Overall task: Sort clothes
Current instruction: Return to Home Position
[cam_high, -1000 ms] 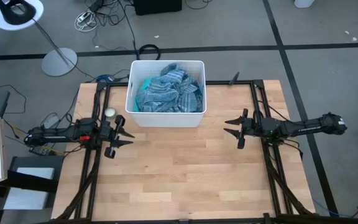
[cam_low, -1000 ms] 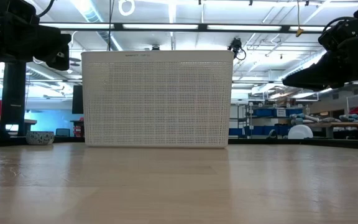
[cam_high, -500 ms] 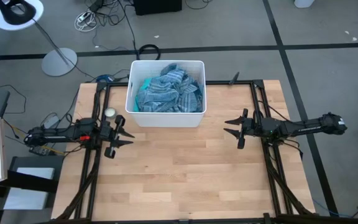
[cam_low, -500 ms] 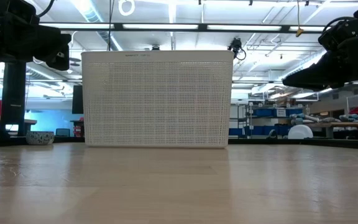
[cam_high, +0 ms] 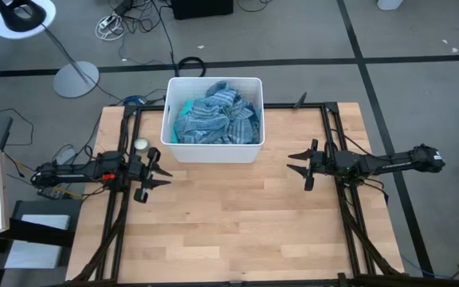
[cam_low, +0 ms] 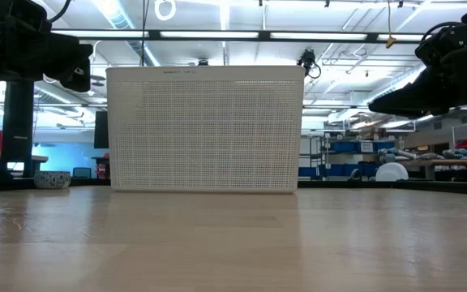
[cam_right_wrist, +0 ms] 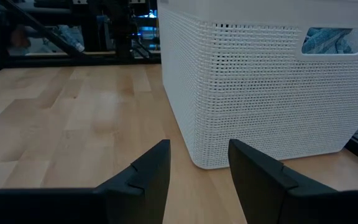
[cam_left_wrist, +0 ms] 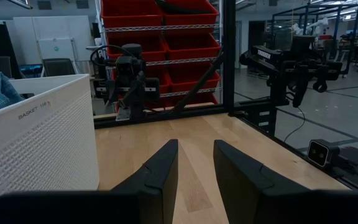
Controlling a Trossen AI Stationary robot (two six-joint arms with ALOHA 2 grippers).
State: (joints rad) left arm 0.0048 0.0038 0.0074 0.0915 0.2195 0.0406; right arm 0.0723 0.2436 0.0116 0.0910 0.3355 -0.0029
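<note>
A heap of clothes [cam_high: 215,118], topped by a grey-blue striped top, lies inside the white plastic bin [cam_high: 171,143] at the table's far middle; a bit of it shows through the bin's handle hole [cam_right_wrist: 328,39]. My left gripper [cam_high: 162,176] hovers open and empty near the bin's near left corner. My right gripper [cam_high: 294,162] hovers open and empty to the bin's right. Both point toward the table's middle.
A small round tin [cam_high: 141,145] stands left of the bin. The bin's mesh wall [cam_low: 206,130] fills the middle of the low view. Bare wooden tabletop [cam_high: 229,215] lies between and in front of both grippers.
</note>
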